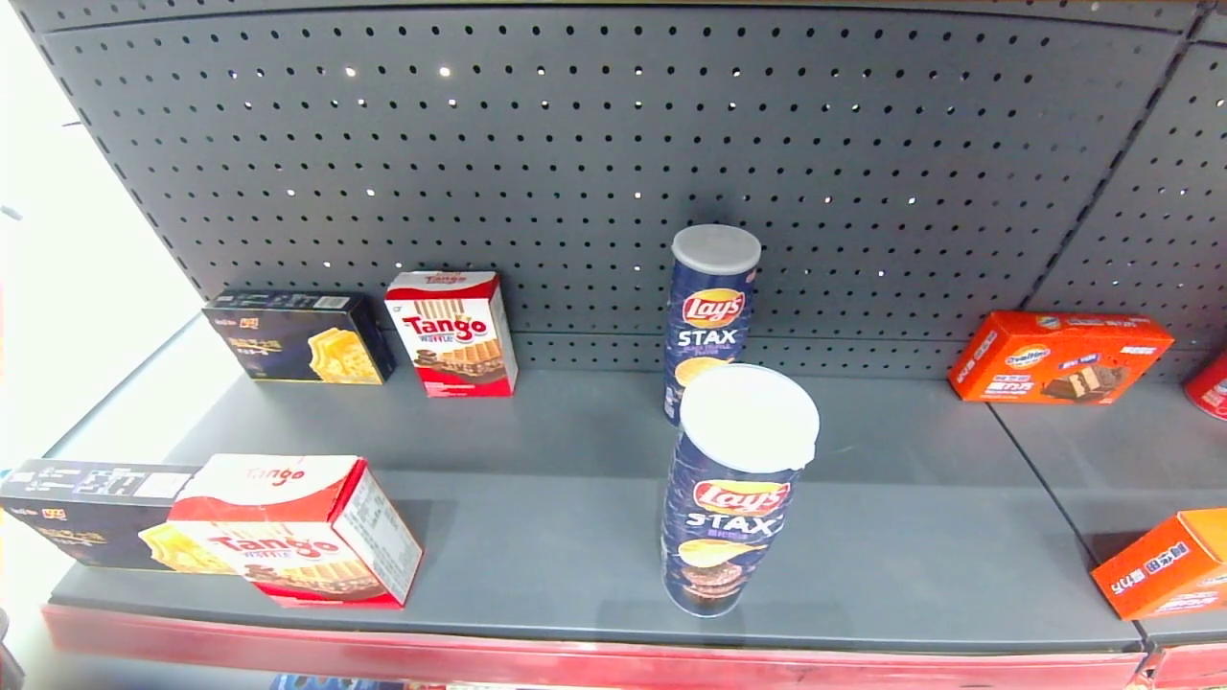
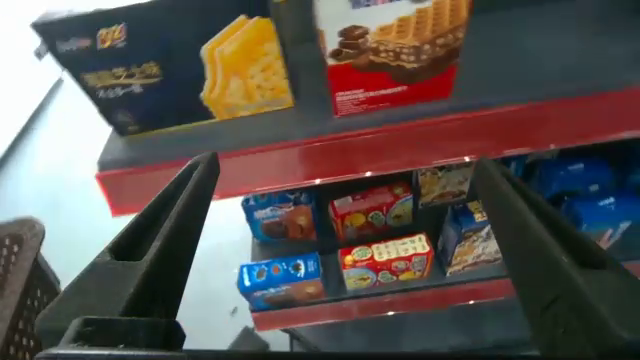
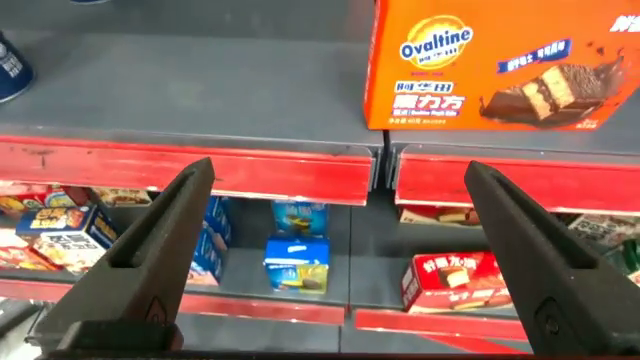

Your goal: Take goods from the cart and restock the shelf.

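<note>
Our left gripper (image 2: 345,165) and right gripper (image 3: 337,168) face the shelf (image 1: 537,537), fingers wide and empty; a brown basket (image 2: 20,280) sits nearer the left.

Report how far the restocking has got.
Done: the shelf already carries dark boxes, wafer boxes, chip cans and orange boxes, each kind a front and a back one. In hand: nothing; left gripper and right gripper are open and empty. Left: bare stretches beside the cans probably want more goods.

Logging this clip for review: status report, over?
Left gripper open, empty. Right gripper open, empty. Shelf part stocked, front chip can upright mid-shelf.
</note>
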### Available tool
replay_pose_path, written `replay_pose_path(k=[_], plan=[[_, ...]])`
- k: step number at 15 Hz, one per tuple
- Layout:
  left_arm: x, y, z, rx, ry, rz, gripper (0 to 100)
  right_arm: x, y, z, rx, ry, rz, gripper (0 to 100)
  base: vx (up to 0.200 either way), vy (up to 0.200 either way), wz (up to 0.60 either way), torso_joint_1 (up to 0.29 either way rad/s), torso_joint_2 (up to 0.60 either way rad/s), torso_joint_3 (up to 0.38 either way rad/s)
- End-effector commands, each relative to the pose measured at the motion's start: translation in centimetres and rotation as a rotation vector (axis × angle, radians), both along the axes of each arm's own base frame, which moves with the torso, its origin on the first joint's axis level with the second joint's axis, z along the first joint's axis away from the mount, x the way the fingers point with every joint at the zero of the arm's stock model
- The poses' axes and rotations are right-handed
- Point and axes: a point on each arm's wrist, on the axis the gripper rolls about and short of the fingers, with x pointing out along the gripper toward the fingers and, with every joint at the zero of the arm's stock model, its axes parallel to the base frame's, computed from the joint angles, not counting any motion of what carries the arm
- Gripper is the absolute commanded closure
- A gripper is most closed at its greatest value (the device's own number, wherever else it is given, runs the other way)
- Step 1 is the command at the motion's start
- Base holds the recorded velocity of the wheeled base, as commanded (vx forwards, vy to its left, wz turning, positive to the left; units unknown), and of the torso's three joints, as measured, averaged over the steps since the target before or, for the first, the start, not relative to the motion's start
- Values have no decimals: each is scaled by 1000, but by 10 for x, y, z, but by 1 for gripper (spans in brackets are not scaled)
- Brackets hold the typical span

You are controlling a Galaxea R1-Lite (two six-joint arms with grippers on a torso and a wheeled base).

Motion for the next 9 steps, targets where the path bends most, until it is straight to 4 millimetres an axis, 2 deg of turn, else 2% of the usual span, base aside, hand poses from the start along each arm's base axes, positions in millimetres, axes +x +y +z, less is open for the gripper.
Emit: replay_pose_path(k=[1, 3, 6, 9], plan=[[1, -1, -3, 28, 2, -29, 0, -1, 0, 0, -3, -17, -8, 0, 0, 0, 0, 0, 0, 0], [2, 0, -4, 31, -9, -18, 0, -1, -2, -1, -1, -15, -105, 0, 0, 0, 0, 0, 0, 0], [2, -1, -4, 32, -9, -23, 0, -1, 0, 0, -14, -17, -6, 0, 0, 0, 0, 0, 0, 0], [1, -1, -4, 20, -3, -50, 0, -1, 0, 0, -6, -17, -5, 0, 0, 0, 0, 0, 0, 0]])
